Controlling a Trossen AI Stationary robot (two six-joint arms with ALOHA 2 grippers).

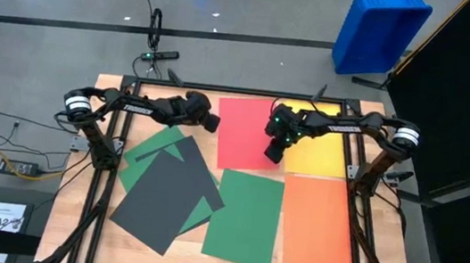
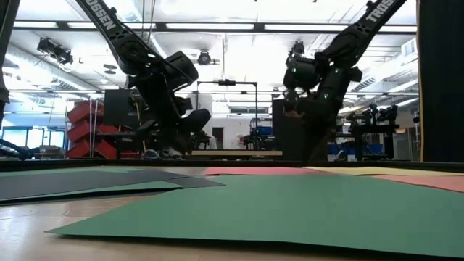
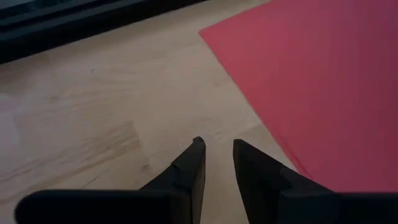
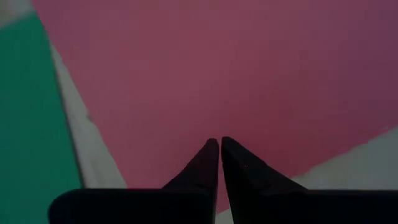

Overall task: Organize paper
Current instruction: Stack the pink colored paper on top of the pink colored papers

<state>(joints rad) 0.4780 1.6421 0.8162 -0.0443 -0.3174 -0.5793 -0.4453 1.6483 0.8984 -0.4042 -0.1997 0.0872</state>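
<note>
High view: the left gripper (image 1: 212, 121) is seen over bare wood of the desk (image 1: 189, 250), just beside the 9 o'clock edge of the red sheet (image 1: 244, 133). Its jaws are seen in the left wrist view slightly apart, a narrow gap between the tips, nothing held. The right gripper (image 1: 274, 152) is placed over the red sheet near its 3 o'clock edge, next to the yellow sheet (image 1: 317, 155); its jaws are pressed together, tips meeting above red paper in the right wrist view, nothing clamped.

Paper is spread flat across the desk. The red sheet is laid at 12 o'clock of centre. The yellow sheet is laid at its 3 o'clock side, partly hidden by the right arm. The orange sheet (image 1: 318, 223) is laid at 6 o'clock of the yellow one. A green sheet (image 1: 244, 218) is laid at 6 o'clock of the red one, near the orange sheet. At the 9 o'clock side, a dark grey sheet (image 1: 164, 199) is laid tilted over two more green sheets (image 1: 154, 147), overlapping them.

Off the desk, a blue bin (image 1: 378, 28) is seen at 1 o'clock on the floor and a small white printed sheet (image 1: 0, 217) at 8 o'clock.
</note>
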